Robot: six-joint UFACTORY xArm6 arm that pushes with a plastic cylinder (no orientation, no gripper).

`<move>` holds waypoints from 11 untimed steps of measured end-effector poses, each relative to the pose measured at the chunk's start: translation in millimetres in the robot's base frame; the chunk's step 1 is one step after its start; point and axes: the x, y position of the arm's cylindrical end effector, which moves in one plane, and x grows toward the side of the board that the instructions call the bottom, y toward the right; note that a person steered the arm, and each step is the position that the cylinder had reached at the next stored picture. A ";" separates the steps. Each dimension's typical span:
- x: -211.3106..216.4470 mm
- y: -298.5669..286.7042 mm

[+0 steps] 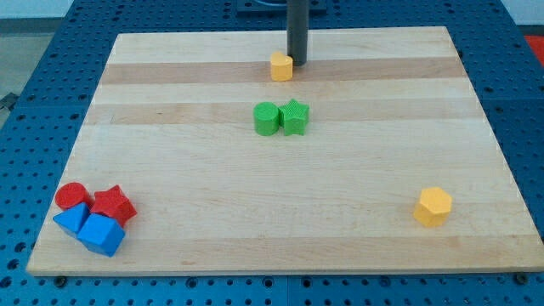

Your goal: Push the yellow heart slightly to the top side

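Note:
The small yellow heart lies near the view's top, a little right of centre on the wooden board. My tip stands right beside the heart's right side, touching it or nearly so. The dark rod rises straight up from there and leaves the view at the top edge.
A green cylinder and a green star sit side by side below the heart. A yellow hexagon lies at the lower right. A red cylinder, a red star and two blue blocks cluster at the lower left.

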 end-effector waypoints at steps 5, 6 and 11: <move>32.1 -87.4; 33.5 -113.1; 35.8 -60.7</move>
